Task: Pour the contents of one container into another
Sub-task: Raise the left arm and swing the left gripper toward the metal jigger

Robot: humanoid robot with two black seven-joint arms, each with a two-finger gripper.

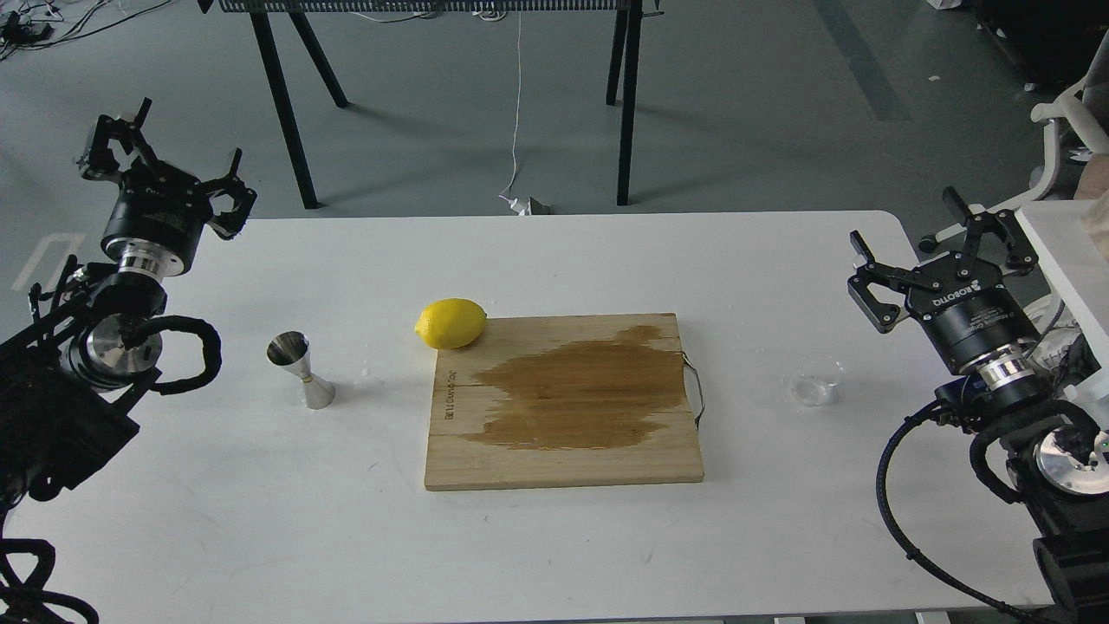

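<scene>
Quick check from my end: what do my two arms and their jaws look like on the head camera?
Both arms are black with silver metal rings at the wrists and looping black cables. The right gripper has a cylindrical body with white ROBOTIQ lettering and black linkage fingers. The left gripper has the same black build, its lettering not visible.

White table (pixel 554 537) w/ rounded far corners fills the near half of the view. Beyond it, grey-green floor (pixel 736 104), smooth, w/ a darker stripe running diagonally at far right. Far centre: a black-legged table (pixel 286 95), angled legs left, straight legs right, mesh edge along the top. A white cable (pixel 517 104) hangs from it to the floor, ending near small debris. Loose cables far left. White chair (pixel 1061 130) at far right. Light is even, soft shadows.
</scene>
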